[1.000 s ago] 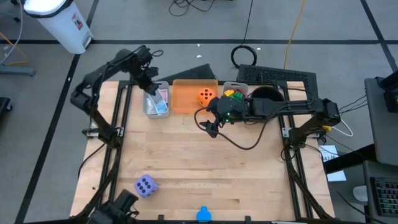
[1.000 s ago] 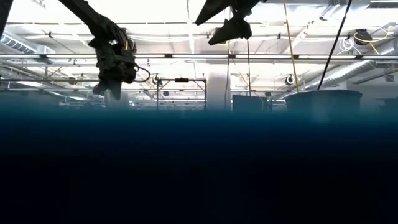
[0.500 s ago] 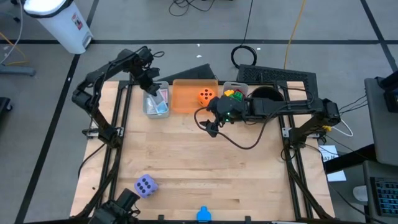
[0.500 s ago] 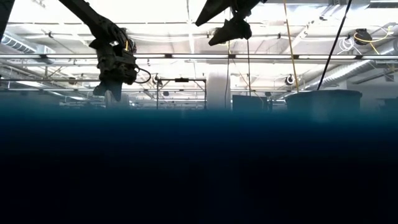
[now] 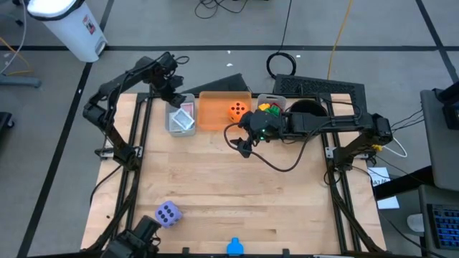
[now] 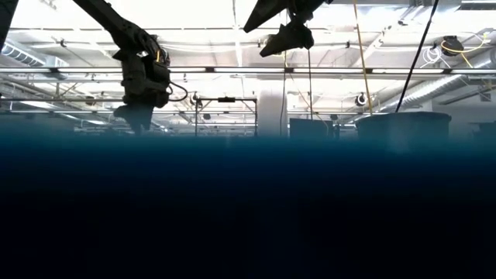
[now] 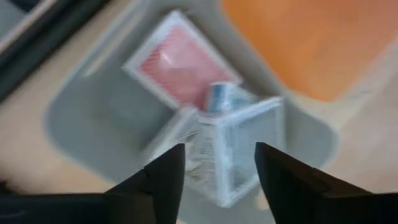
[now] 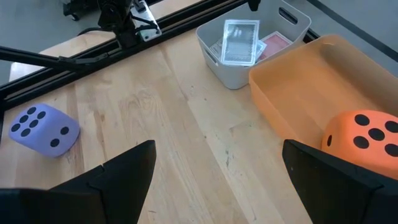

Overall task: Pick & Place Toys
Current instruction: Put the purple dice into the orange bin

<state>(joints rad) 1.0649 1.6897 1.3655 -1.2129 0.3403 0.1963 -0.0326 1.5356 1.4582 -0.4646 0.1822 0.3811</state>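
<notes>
1. Left end effector (image 7: 214, 180) above grey bin (image 5: 172, 123), fingers parted, gripping nothing; picture cards (image 7: 233, 146) lie in the bin right below it.
2. Right end effector (image 8: 214, 180) wide open, empty, over tabletop (image 5: 237, 186).
3. Orange die (image 8: 364, 134) in orange bin (image 8: 298, 84), just beside right end effector.
4. Purple die (image 5: 167, 213) well apart, near tabletop edge.

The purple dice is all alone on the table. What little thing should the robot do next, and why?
Probably lift the left gripper up from the grey bin: its fingers stand apart above the picture cards lying inside, holding nothing. After that, the purple dice looks the likely next pick, since it sits alone on the table while the orange dice already lies in the orange bin.
</notes>
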